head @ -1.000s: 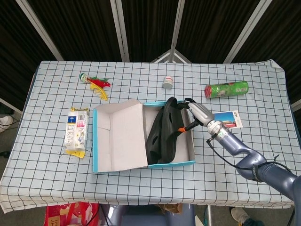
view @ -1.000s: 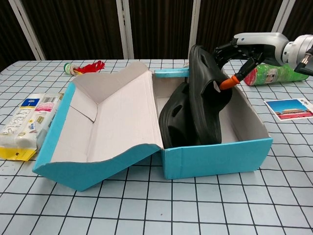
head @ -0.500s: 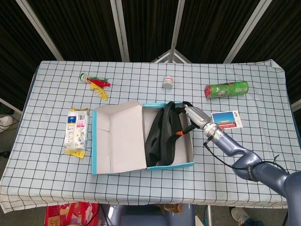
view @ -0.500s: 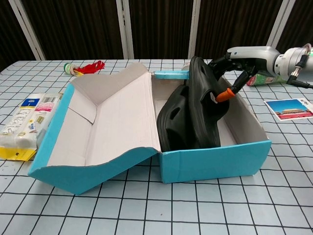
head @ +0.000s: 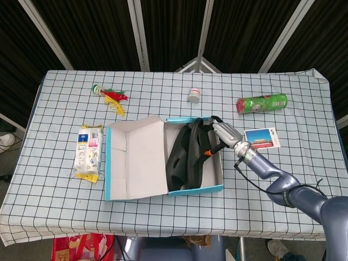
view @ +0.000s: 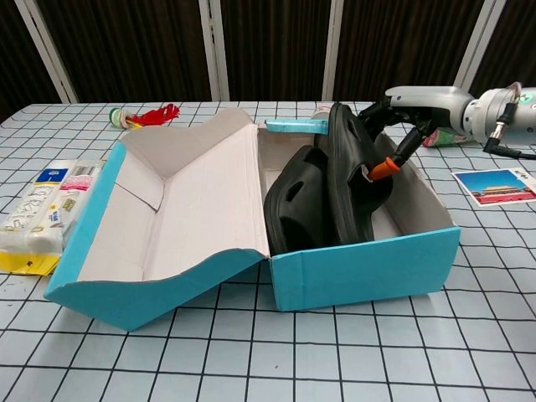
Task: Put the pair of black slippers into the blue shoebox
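both black slippers (view: 327,197) stand on edge inside the blue shoebox (view: 368,272). right hand (head: 224,133) grips the right-side slipper's upper edge. remaining: release, withdraw. left hand unseen.

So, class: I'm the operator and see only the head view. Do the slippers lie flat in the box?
Observer: No. From the chest view, the shorter slipper and taller slipper stand on edge, and the taller one rises above the box rim.
Operator: Does the right hand hold one?
Observer: Yes, the right hand grips the taller slipper from its right side.
Operator: And the lid?
Observer: The lid slopes open to the left, not flat.
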Tool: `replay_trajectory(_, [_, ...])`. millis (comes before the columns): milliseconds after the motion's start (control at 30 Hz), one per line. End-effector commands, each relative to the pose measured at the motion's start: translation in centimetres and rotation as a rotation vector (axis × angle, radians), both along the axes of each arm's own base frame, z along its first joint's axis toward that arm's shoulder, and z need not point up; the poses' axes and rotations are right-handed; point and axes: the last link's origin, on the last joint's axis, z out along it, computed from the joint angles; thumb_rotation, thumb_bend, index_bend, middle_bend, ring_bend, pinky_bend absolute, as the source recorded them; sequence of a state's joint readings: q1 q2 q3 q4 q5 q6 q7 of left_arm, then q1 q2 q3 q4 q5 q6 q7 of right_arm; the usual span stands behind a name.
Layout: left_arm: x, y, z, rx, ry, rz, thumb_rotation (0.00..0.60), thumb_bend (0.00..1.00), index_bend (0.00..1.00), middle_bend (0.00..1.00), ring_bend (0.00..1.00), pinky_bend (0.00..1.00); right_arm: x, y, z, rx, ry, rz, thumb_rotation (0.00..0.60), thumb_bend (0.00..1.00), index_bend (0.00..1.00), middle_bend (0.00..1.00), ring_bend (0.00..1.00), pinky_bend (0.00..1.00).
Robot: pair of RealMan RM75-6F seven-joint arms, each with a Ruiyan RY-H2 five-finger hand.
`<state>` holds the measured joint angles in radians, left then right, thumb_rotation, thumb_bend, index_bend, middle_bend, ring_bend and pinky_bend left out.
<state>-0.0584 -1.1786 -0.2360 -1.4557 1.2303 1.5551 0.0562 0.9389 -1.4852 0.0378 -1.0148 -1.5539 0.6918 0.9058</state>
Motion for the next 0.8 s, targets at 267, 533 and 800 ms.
replay_trajectory(267, [0.0,0.1,-0.1,-0.004,0.002,0.001,0.600,0.25,0.10,0.00,0.02,0.10,0.1,0.1,0.0,0.000,0.010,0.018,0.600,0.59,0.64,0.51,0.32,0.00])
replay_trajectory(533, [0.0,0.1,-0.1,-0.004,0.001,0.000,0.600,0.25,0.10,0.00,0.02,0.10,0.6,0.2,0.3,-0.007,-0.004,0.032,0.600,0.59,0.64,0.51,0.34,0.00])
replay_trajectory(800, [0.0,0.1,-0.2,-0.007,-0.001,0.000,0.600,0.25,0.10,0.00,0.02,0.10,1.2,0.3,0.6,-0.024,-0.020,0.051,0.600,0.60,0.65,0.51,0.35,0.00])
